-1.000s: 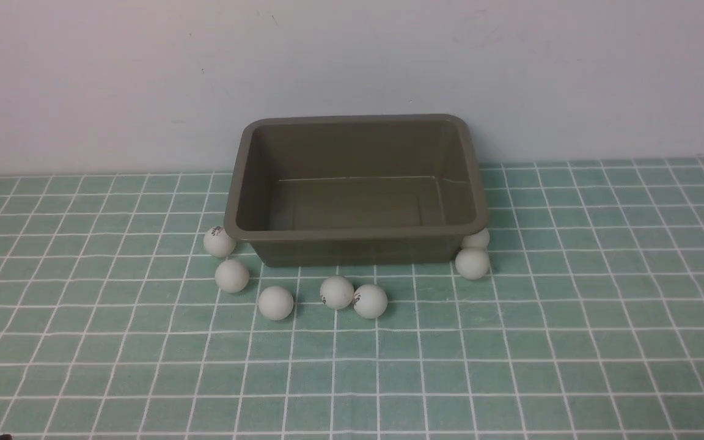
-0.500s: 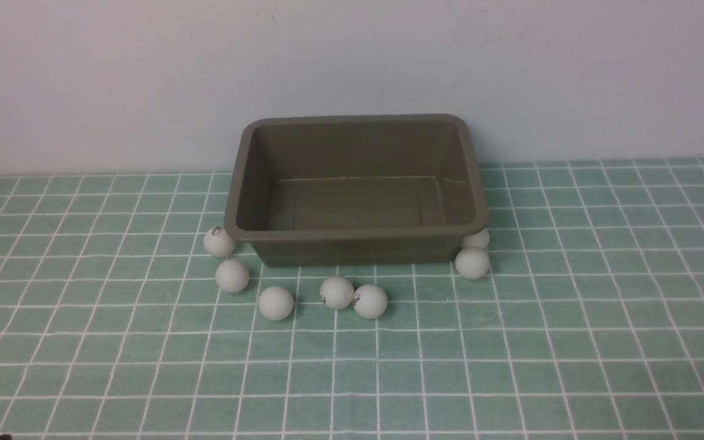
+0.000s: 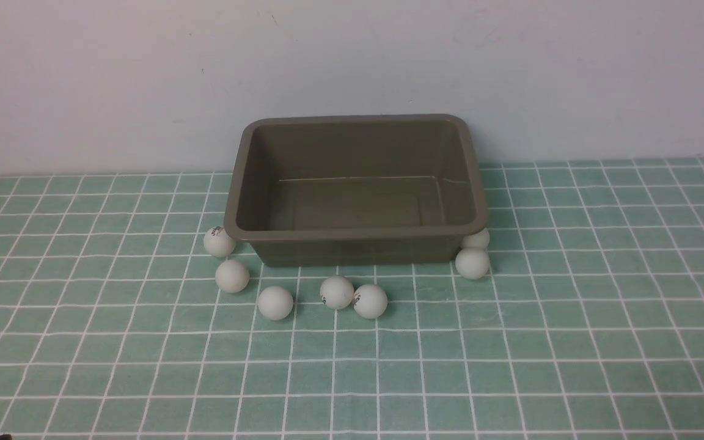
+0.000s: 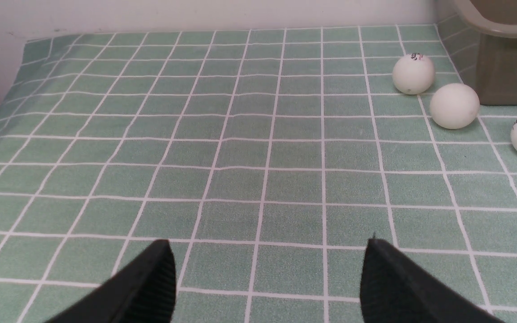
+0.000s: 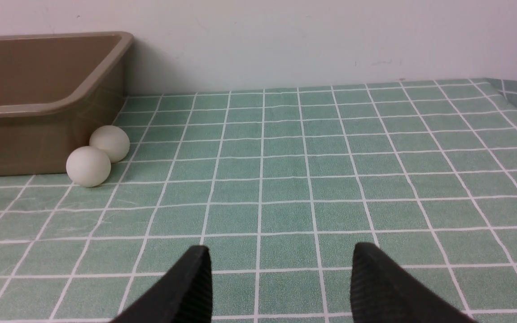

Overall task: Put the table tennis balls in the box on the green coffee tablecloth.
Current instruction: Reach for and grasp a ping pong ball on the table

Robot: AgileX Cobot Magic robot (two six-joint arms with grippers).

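Starting at the left, the green coffee tablecloth (image 3: 572,342) ends in an edge that falls away beside the wall (image 3: 352,61), seen in the left wrist view, and from there a broad run of bare checked cloth reaches toward the middle. The left gripper (image 4: 267,251) hangs low over this open stretch, aimed at the far wall, with its two black jaws spread wide and only cloth between them, gripping nothing. Ahead of it and to its right lie the table tennis balls (image 3: 275,302), all on the cloth outside the box (image 3: 358,233). The leftmost ball (image 3: 219,242) sits just beside the box's near left corner, tucked partly under the flared rim. A second ball (image 3: 231,275) lies a little nearer to us, and three more follow rightward along the near side, the last pair (image 3: 337,292) touching or almost touching each other. The box stands in the middle with its far side close to the wall, and we see only its bare floor inside. At its near right corner two balls (image 3: 472,263) sit close together, the farther one against the box's side. Right of them the cloth lies open all the way to its right edge, which folds down in the right wrist view, and the near half of the table is open cloth across its whole width. The right gripper (image 5: 282,251) hovers low over that right-hand stretch, also pointed at the far wall, level, its jaws parted over bare cloth and holding nothing.
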